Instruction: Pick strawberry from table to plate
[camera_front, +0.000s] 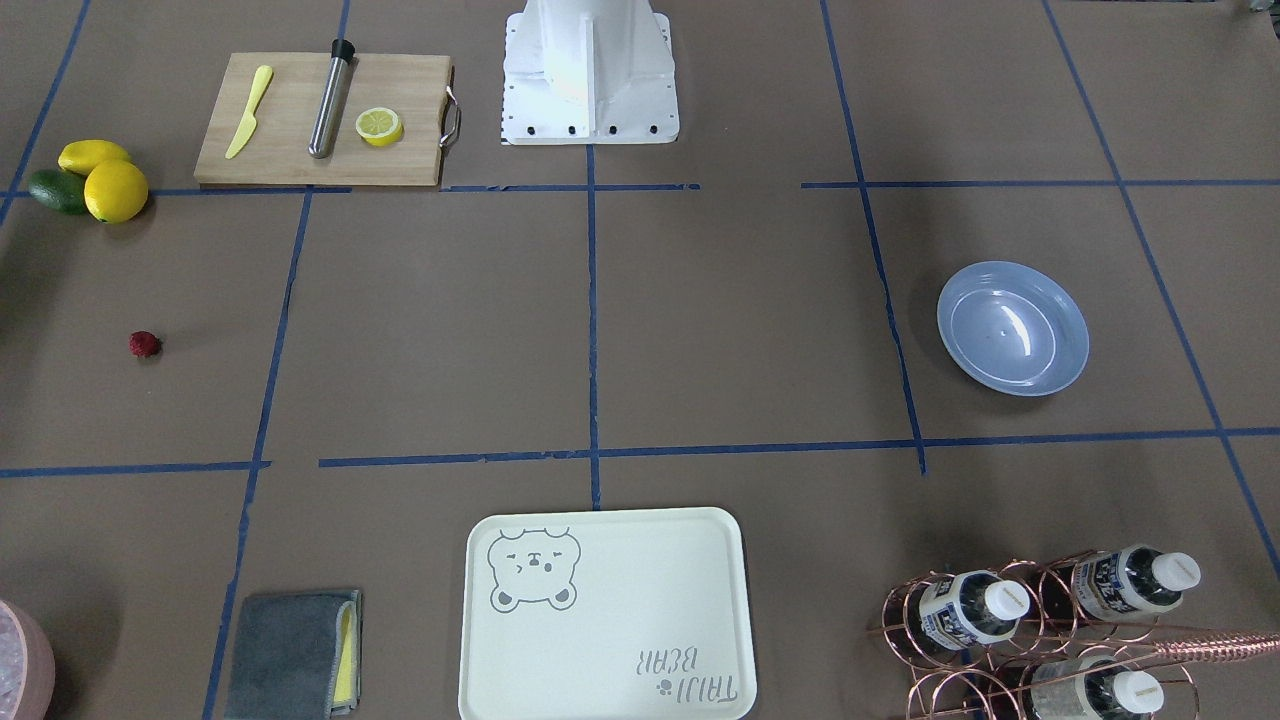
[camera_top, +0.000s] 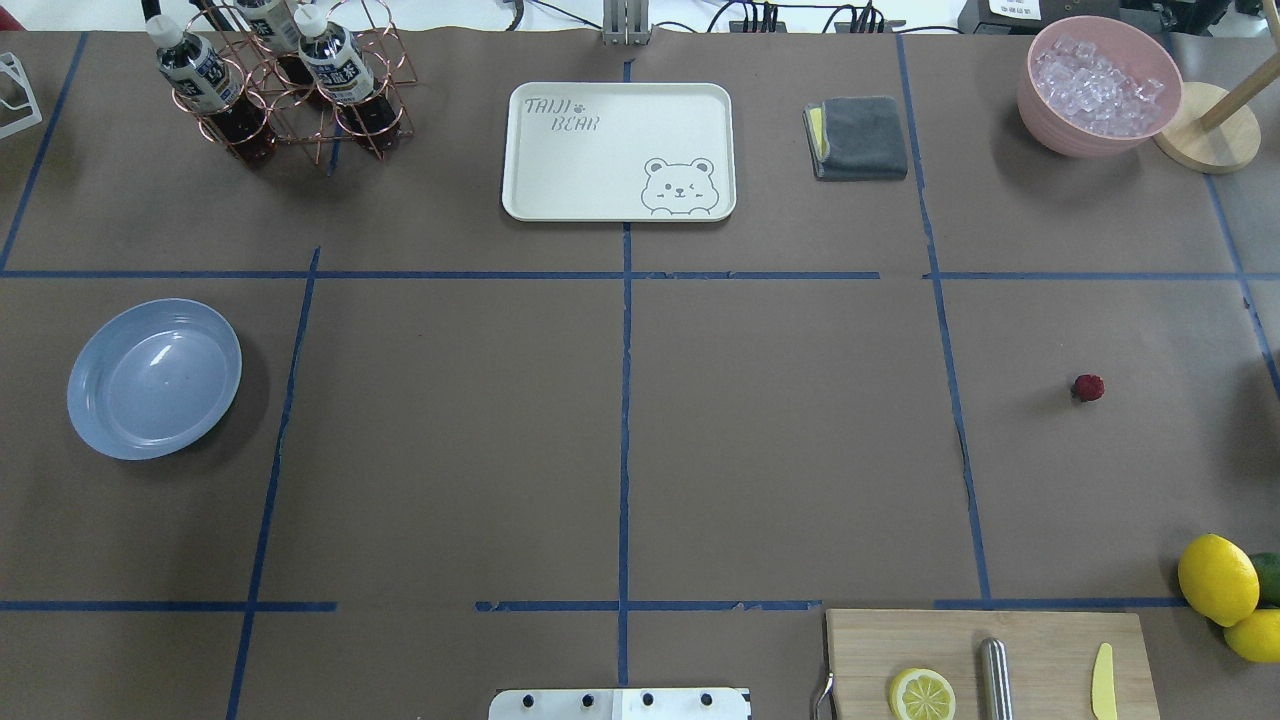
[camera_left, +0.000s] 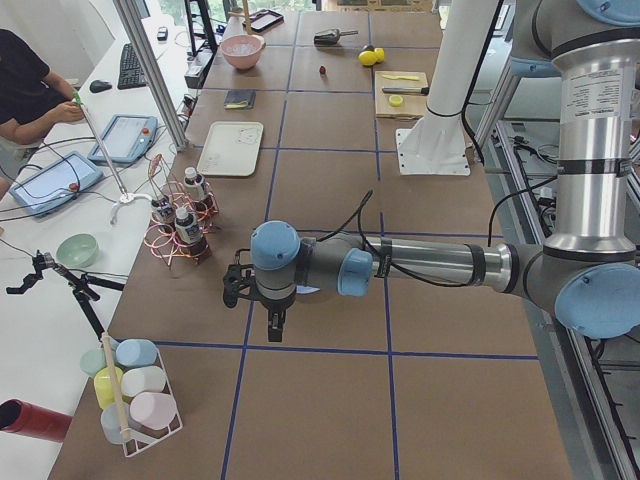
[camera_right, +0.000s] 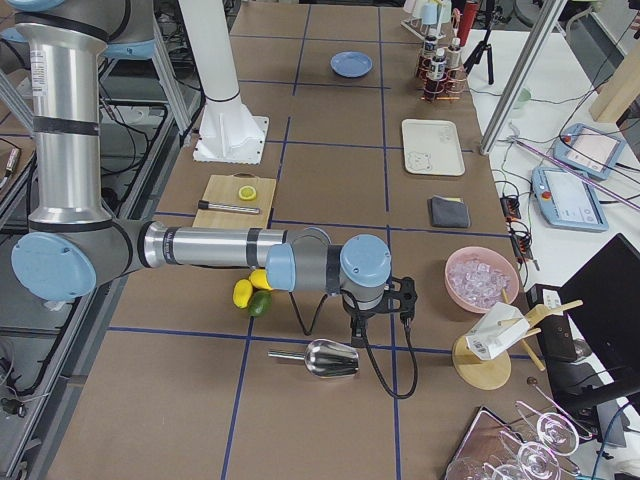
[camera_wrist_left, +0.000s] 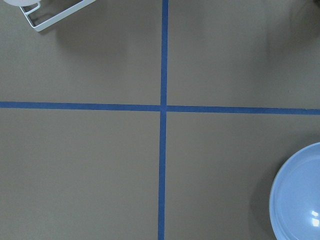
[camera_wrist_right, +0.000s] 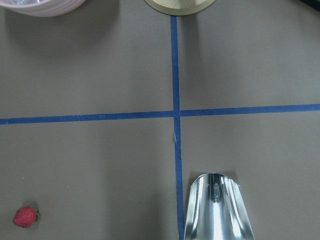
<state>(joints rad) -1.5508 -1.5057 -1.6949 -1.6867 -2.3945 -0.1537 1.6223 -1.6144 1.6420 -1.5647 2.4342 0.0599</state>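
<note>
The strawberry (camera_front: 144, 344) (camera_top: 1088, 388), tiny and dark red, lies alone on the brown table (camera_front: 700, 330) on my right side. It also shows far off in the exterior left view (camera_left: 322, 70) and at the lower left of the right wrist view (camera_wrist_right: 26, 216). The light-blue plate (camera_front: 1012, 328) (camera_top: 154, 378) (camera_right: 351, 64) sits empty on my left side, and its rim enters the left wrist view (camera_wrist_left: 300, 195). My left gripper (camera_left: 274, 322) hangs by the plate; my right gripper (camera_right: 356, 325) hangs near the strawberry. I cannot tell whether either is open or shut.
A steel scoop (camera_wrist_right: 216, 207) lies just under the right wrist. Lemons and a lime (camera_top: 1225, 585), a cutting board (camera_top: 1040, 650), a pink ice bowl (camera_top: 1098, 85), a grey cloth (camera_top: 860, 138), a bear tray (camera_top: 560, 170) and a bottle rack (camera_top: 280, 85) ring the table.
</note>
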